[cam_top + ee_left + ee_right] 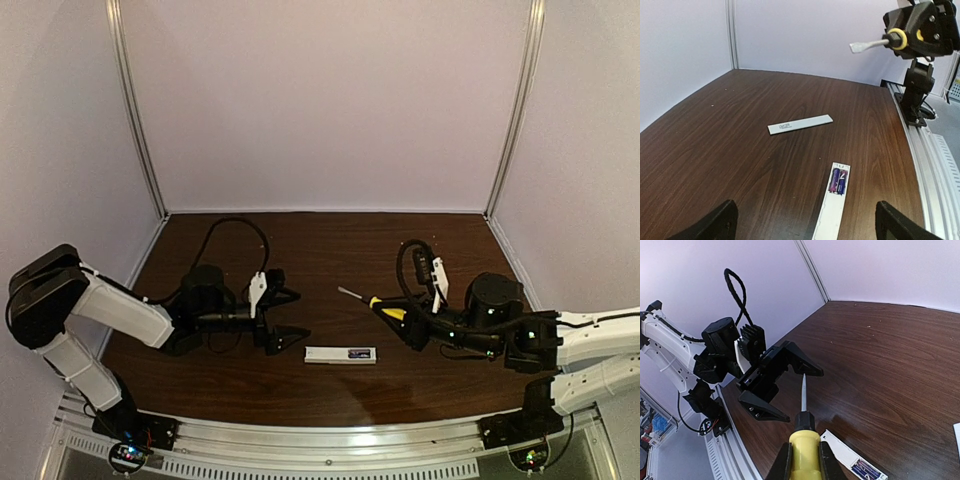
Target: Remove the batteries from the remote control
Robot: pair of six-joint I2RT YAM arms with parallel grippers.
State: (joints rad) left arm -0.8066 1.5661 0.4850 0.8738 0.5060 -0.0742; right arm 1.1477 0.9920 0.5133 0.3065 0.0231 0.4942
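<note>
Two purple-blue batteries [838, 181] lie side by side in the open recess at one end of the slim white remote control [831, 220], which rests flat on the dark wooden table [330, 250] near its front edge, between the arms. The left gripper [295, 316] hovers just left of the remote, turned sideways, jaws spread wide and empty. The right gripper [805, 463] clamps the yellow handle of a screwdriver [804, 427], blade aimed at the left gripper.

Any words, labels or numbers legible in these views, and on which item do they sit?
No text can be read.
cover strip: small dark print near one end, too blurred.
remote control: faint mark above the battery recess, too small.
batteries: coloured wrappers, no legible words.
</note>
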